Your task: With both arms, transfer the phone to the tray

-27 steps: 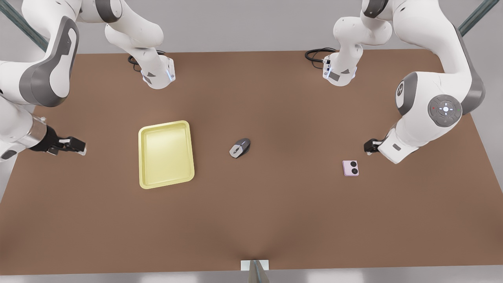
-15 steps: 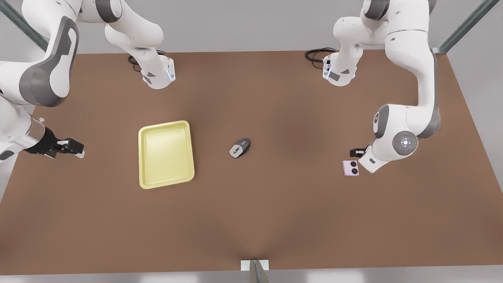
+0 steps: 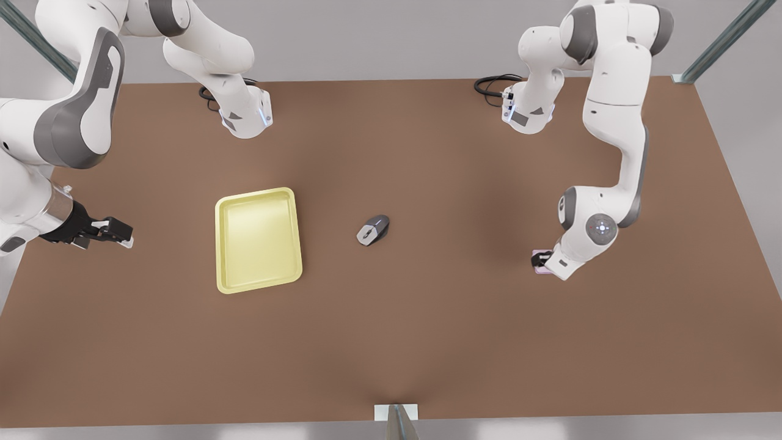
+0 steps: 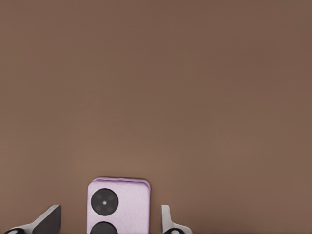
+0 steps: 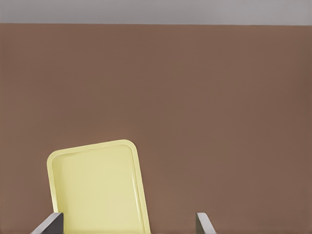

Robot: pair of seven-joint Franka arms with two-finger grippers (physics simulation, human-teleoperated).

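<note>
The pale pink phone (image 4: pixel 118 202), with two black camera circles, lies flat on the brown table at the front view's right. My left gripper (image 4: pixel 109 220) stands open over it, one finger on each side and a gap to each. In the front view this gripper (image 3: pixel 540 260) covers most of the phone (image 3: pixel 539 269). The pale yellow tray (image 3: pixel 218 244) lies left of centre with nothing in it. My right gripper (image 3: pixel 120 233) waits open beyond the tray's left side, facing the tray (image 5: pixel 141 187), its fingers (image 5: pixel 51 223) apart.
A grey-and-black computer mouse (image 3: pixel 372 230) sits at the table's centre, between the tray and the phone. Both arm bases (image 3: pixel 247 119) stand at the far edge with black cables. A small white bracket (image 3: pixel 396 412) is at the near edge.
The left arm has swung in and lowered its gripper from beside the phone to directly over it. The right gripper has barely shifted. The phone, tray and mouse have not moved.
</note>
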